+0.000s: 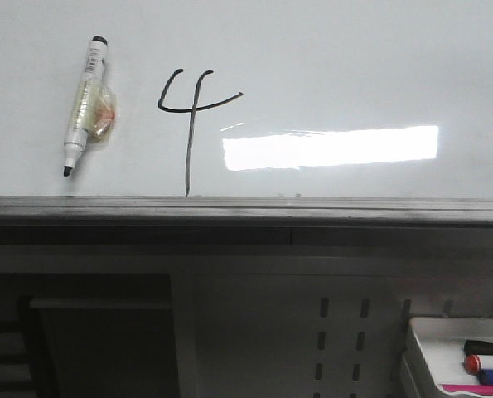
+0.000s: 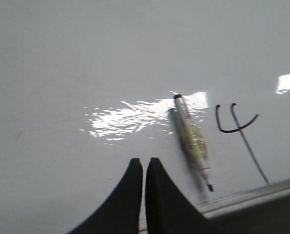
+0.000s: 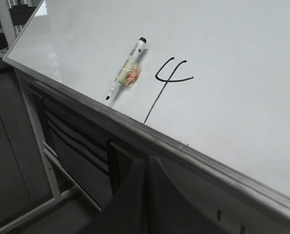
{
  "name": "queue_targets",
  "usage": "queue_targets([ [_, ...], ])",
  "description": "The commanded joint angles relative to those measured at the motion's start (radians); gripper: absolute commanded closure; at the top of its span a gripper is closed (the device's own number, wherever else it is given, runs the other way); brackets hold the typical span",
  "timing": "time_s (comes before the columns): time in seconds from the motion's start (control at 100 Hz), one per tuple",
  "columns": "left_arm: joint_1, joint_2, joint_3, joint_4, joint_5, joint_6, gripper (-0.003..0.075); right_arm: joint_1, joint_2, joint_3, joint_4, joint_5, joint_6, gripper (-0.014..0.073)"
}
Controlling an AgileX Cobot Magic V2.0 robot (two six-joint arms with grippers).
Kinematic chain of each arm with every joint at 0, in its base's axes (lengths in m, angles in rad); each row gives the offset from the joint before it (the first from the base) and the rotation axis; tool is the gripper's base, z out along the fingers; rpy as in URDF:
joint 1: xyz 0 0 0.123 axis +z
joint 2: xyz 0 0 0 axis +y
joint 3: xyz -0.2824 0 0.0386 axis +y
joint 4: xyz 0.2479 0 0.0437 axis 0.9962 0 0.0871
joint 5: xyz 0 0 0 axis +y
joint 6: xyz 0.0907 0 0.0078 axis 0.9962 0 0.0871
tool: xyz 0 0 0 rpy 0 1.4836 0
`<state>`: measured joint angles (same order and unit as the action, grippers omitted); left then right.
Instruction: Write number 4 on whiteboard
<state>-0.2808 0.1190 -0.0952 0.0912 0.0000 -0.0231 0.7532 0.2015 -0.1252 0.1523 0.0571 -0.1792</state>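
Note:
A black hand-drawn number 4 [image 1: 188, 124] stands on the whiteboard [image 1: 354, 66], its stem reaching down to the grey lower rail [image 1: 246, 209]. It also shows in the left wrist view [image 2: 237, 126] and the right wrist view [image 3: 170, 78]. A white marker [image 1: 84, 104] with a black tip pointing down clings to the board left of the 4, with a yellowish lump on its barrel. My left gripper [image 2: 144, 162] is shut and empty, in front of the board and apart from the marker [image 2: 192, 139]. My right gripper [image 3: 147, 163] is shut and empty, below the rail. Neither gripper shows in the front view.
A bright rectangular light reflection [image 1: 329, 148] lies right of the 4. A small white tray [image 1: 457, 356] with black, red and blue markers sits at the lower right. Dark shelving and a perforated metal frame [image 1: 341, 340] stand below the rail.

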Motion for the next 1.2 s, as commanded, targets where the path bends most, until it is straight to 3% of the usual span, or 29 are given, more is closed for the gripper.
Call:
queue_targets([
  [0.0,0.069,-0.037,0.001,-0.070,-0.059,0.040,0.0741,-0.008,0.007,-0.024,0.001,-0.076,-0.005,0.0658],
  [0.08,0.144,-0.080,0.043,-0.135,-0.034,0.038,0.0741,-0.008,0.007,-0.024,0.001,-0.076,-0.005,0.0658],
  [0.23,0.237,-0.145,0.137,-0.123,0.000,0.038,0.0741,-0.008,0.007,-0.024,0.001,-0.076,-0.005,0.0658],
  [0.46,0.250,-0.149,0.134,-0.114,0.291,0.038,0.0741,-0.008,0.007,-0.024,0.001,-0.076,-0.005,0.0658],
  [1.19,0.250,-0.149,0.132,-0.110,0.264,0.038,0.0741,-0.008,0.007,-0.024,0.001,-0.076,-0.005,0.0658],
])
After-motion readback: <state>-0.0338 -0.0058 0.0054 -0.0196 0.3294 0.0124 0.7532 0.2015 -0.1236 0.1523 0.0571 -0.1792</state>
